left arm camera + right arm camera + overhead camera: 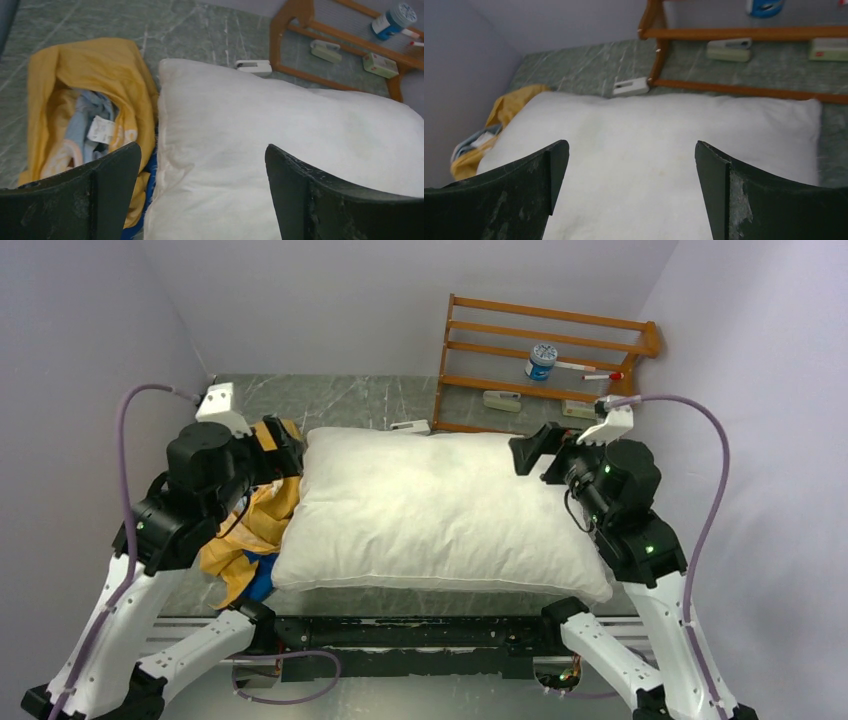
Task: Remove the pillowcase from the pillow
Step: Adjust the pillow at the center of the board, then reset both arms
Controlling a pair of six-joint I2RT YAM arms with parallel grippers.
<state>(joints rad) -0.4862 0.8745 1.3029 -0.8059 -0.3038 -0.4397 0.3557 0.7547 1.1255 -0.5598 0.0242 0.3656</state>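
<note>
The bare white pillow [430,510] lies across the middle of the table, out of its cover. The pillowcase [255,525] is a crumpled orange-yellow heap with a bit of blue, lying against the pillow's left edge. In the left wrist view the pillowcase [90,85] shows a white label inside its folds, beside the pillow [280,125]. My left gripper [202,146] is open above the pillow's left end, with nothing between its fingers. My right gripper [631,143] is open over the pillow [649,135] near its right end and holds nothing. The left gripper [278,445] and right gripper [530,452] flank the pillow.
A wooden rack [550,312] stands at the back right with a blue-lidded jar [541,361] and a pen on it. A small white box [410,426] lies just behind the pillow, and another [502,400] lies under the rack. Walls close in left, right and behind.
</note>
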